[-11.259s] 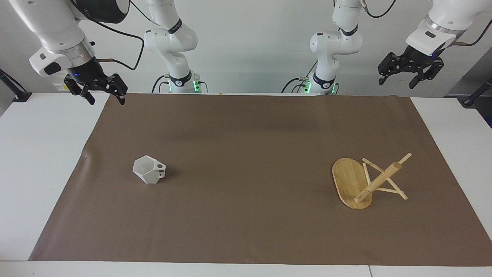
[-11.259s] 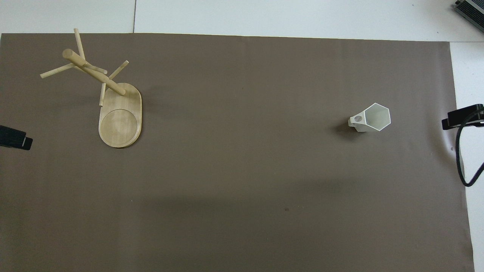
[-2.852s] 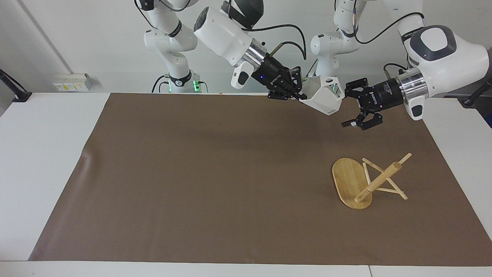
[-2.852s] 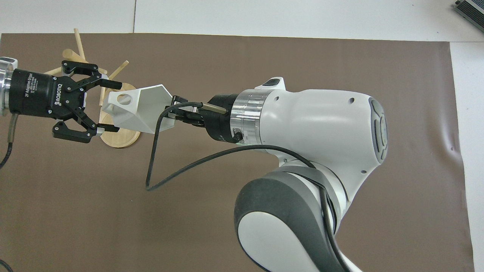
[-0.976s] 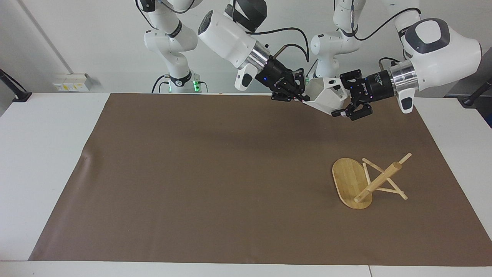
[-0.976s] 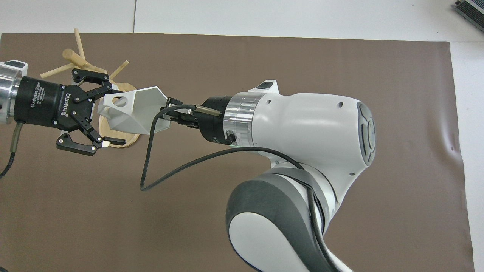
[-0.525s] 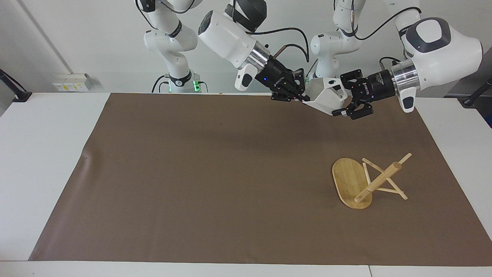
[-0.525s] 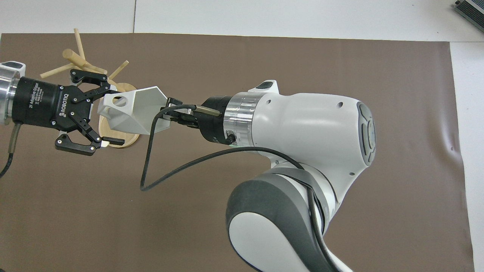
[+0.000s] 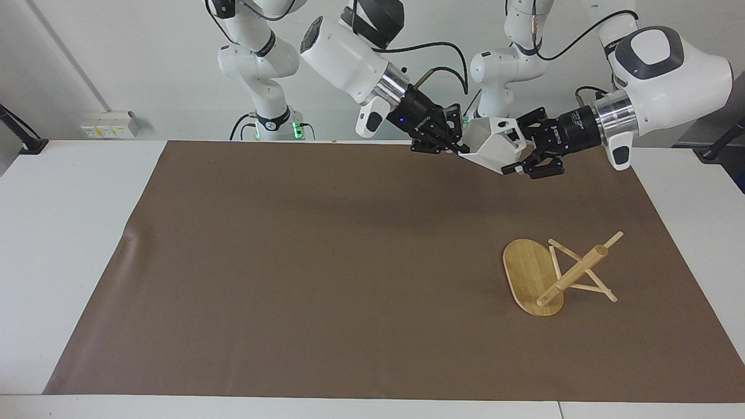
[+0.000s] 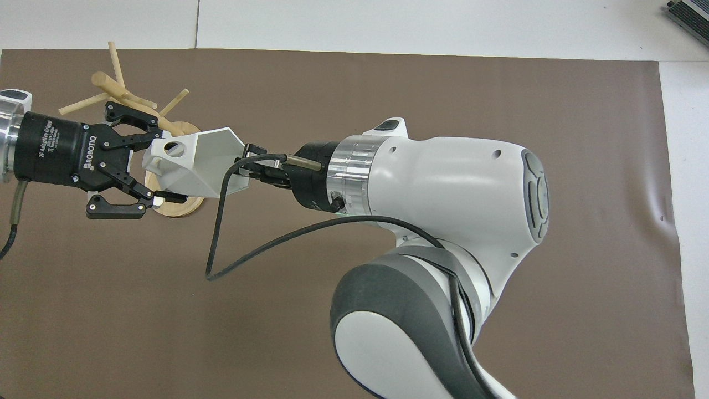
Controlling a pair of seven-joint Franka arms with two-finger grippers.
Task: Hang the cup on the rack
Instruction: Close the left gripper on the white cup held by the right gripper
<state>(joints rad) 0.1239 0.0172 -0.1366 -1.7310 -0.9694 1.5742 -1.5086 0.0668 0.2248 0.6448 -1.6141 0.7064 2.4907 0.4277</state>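
- Mat point(image 9: 326, 279): carries only the rack point(image 9: 550, 276), which stands upright toward the left arm's end, near the edge away from the robots.
- Step: mid-air handover. The cup point(image 9: 492, 148) hangs over the mat, near the rack, the right gripper point(image 9: 453, 146) clenched on its rim.
- Left gripper point(image 9: 518, 158): a second ago spread wide, now closed on the cup's handle end, apparently.
- Next: the right gripper must let go.
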